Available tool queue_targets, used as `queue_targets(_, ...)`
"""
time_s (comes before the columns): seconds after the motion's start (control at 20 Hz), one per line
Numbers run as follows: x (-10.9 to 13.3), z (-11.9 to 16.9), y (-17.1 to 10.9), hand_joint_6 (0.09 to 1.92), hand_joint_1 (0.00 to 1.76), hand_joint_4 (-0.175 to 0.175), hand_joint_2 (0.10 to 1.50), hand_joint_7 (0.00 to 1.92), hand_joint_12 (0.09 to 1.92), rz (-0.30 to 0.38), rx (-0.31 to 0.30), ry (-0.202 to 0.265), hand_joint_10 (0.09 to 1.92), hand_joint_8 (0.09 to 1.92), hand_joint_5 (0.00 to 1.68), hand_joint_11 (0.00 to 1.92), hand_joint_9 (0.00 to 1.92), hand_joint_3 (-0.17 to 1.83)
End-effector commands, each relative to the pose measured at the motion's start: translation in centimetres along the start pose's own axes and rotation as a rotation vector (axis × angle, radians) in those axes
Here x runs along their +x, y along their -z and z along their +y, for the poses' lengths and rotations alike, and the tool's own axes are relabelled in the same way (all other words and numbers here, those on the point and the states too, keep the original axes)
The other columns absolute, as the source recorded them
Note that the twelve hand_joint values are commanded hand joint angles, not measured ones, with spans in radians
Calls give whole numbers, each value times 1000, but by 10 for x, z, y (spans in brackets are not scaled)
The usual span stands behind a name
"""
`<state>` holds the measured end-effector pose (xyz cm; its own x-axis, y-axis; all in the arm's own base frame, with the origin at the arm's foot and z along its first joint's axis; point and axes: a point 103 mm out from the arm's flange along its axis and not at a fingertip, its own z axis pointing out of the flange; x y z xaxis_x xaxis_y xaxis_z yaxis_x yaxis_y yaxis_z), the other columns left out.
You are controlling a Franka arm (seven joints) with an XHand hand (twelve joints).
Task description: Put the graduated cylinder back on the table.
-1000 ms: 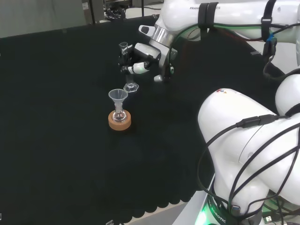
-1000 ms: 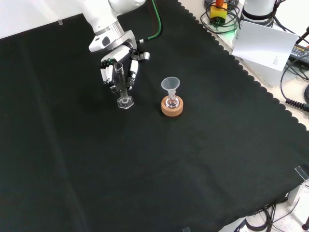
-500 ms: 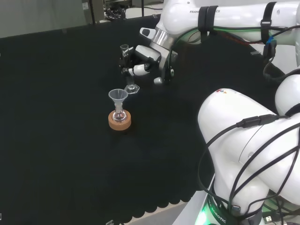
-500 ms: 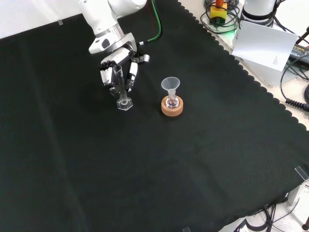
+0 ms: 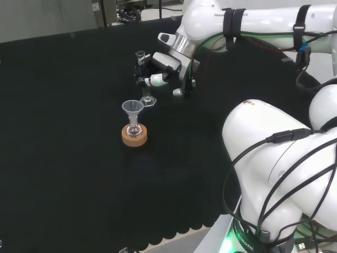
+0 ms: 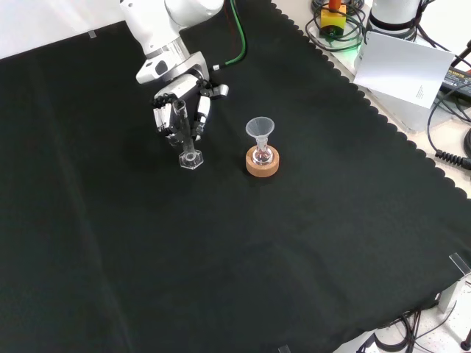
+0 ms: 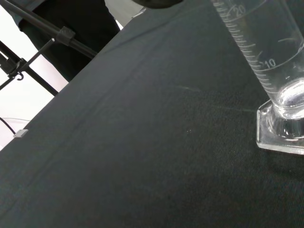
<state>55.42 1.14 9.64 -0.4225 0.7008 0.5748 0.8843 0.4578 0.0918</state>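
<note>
The graduated cylinder (image 5: 143, 79) is a slim clear tube on a hexagonal foot, held almost upright just above the black cloth (image 5: 63, 158). In the wrist view its foot (image 7: 280, 137) is not yet flat on the cloth and the printed scale shows on the tube (image 7: 259, 52). The hand (image 5: 158, 71) is at the tube's upper half, fingers and thumb curled round it. From the front the hand (image 6: 176, 110) comes in from above and the cylinder's foot (image 6: 190, 159) sits just below it.
A clear funnel sits in a small flask on a cork ring (image 5: 134, 134), close beside the cylinder (image 6: 262, 163). The arm's white links (image 5: 279, 158) fill the head view's right. Cables and a white sheet (image 6: 405, 70) lie past the cloth's scalloped edge.
The hand and cylinder have sunk slightly, and the foot now is a little nearer the cloth. The wrist has turned a bit. The funnel and flask have not moved.
</note>
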Motion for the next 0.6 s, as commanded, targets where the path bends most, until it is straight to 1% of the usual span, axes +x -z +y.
queue_targets(0.05,-4,-6,-2,853,1097,-15,1090,897,1043,46,15,-6,87,529,863,843,1233,-34)
queue_targets(0.1,-5,-8,-3,770,1098,-11,1074,863,1075,49,16,-9,87,546,846,800,1208,-60)
queue_targets(0.2,-6,-10,-2,692,1090,-9,1067,818,1109,49,17,-13,87,568,824,743,1172,-118)
queue_targets(0.35,-7,-14,-2,664,1074,-10,1066,788,1130,47,23,-24,87,583,805,701,1143,-168)
queue_targets(0.5,-7,-16,-1,660,1062,-9,1060,782,1152,47,25,-34,87,586,798,680,1132,-175)
queue_targets(0.6,-6,-16,3,661,1042,-12,1048,762,1183,43,29,-38,87,586,763,639,1106,-175)
